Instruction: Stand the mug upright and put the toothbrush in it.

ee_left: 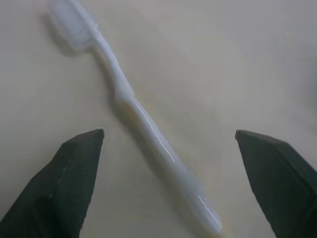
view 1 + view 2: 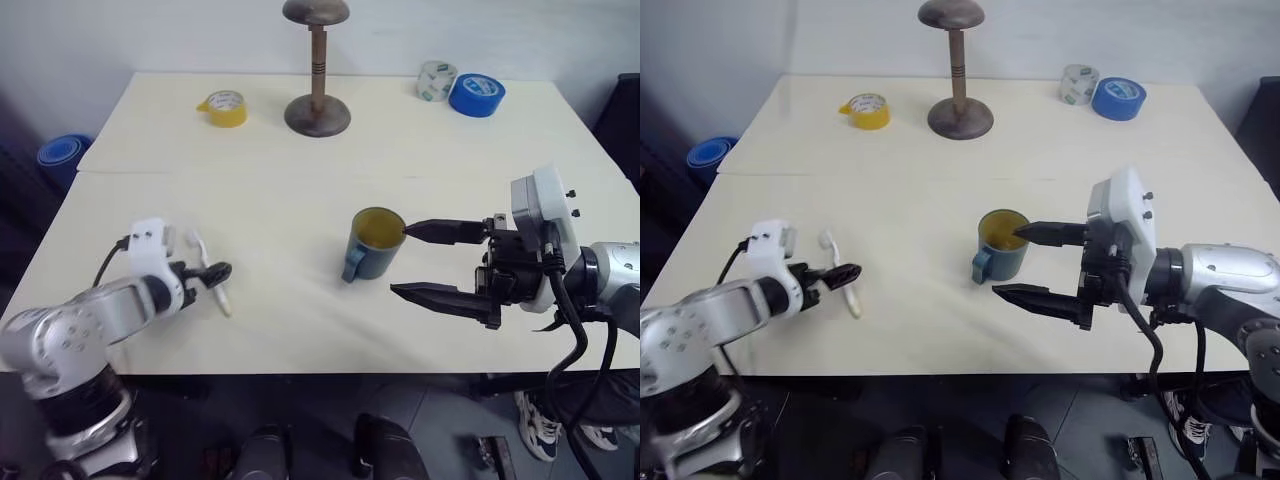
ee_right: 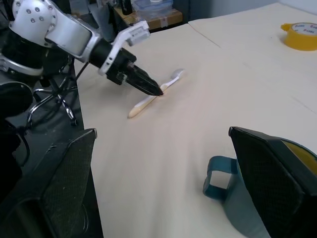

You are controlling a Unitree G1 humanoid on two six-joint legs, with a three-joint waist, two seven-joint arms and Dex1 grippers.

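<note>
So the dark teal-blue cylindrical mug (image 2: 373,245) with the yellow inside is standing upright near the middle of the pale cream table (image 2: 300,150), loop handle turned toward the table's near edge. The right hand (image 2: 418,262) hangs just beside it on the right, fingers spread wide and holding nothing, one fingertip up at the mug's rim and the other lower, off the mug's side. Over on the left, the slim white plastic toothbrush (image 2: 211,272) lies flat on the table, bristle head pointing away from the near edge. The left hand (image 2: 212,273) is right over its handle, fingers spread with the toothbrush lying between them, not pinched. Mug and toothbrush are well apart with bare table between them. Toward the far edge there's a dark wooden stand with a round base (image 2: 317,112), a yellow tape roll (image 2: 224,107) to its left, and a pale greenish-white tape roll (image 2: 436,81) right next to a bright blue tape roll (image 2: 477,94) on the far right.
</note>
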